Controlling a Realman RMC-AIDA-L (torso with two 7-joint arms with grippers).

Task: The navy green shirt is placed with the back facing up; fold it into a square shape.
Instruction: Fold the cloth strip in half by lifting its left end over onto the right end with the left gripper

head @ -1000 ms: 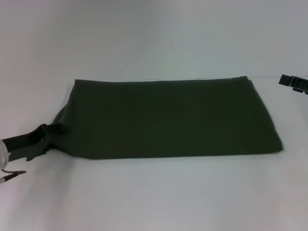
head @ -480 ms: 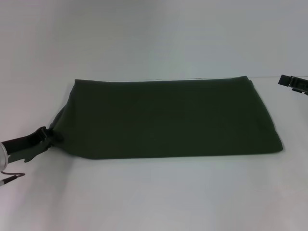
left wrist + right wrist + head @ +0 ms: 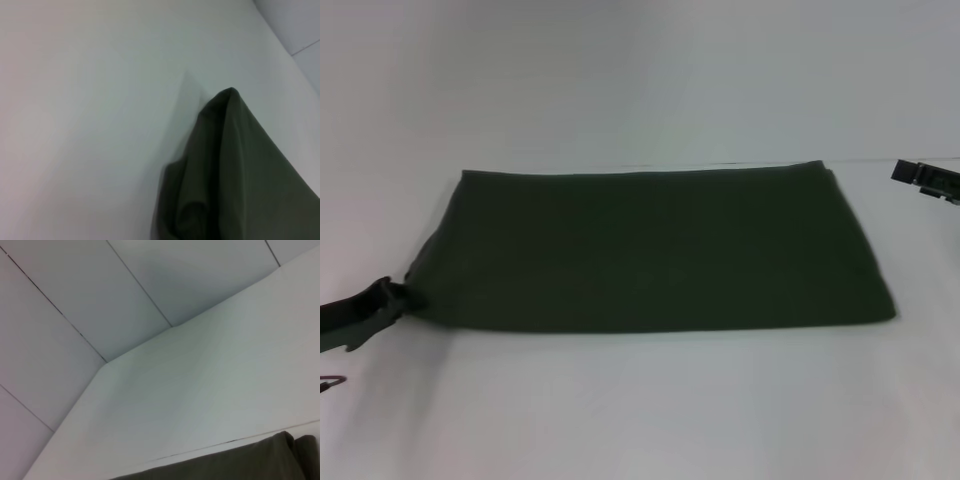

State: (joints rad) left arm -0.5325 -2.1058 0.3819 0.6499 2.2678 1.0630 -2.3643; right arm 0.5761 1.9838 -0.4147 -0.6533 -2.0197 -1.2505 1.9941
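The navy green shirt [image 3: 650, 250] lies on the white table as a wide, flat, folded rectangle. Its near left corner is drawn out into a point. My left gripper [image 3: 400, 297] is low on the table at that corner and shut on the fabric. The left wrist view shows the bunched shirt corner [image 3: 235, 170] close up. My right gripper [image 3: 925, 178] hangs off the shirt's far right corner, apart from the cloth. The right wrist view catches only the shirt's far edge [image 3: 240, 465].
The white table [image 3: 640, 410] runs wide in front of the shirt and behind it. A pale panelled wall [image 3: 75, 315] rises past the table's far edge. A thin cable end [image 3: 332, 382] shows at the left border.
My left gripper has drawn back to the left and taken the shirt's near left corner with it, so the left side of the shirt now lies wider and flatter. The right gripper has barely moved.
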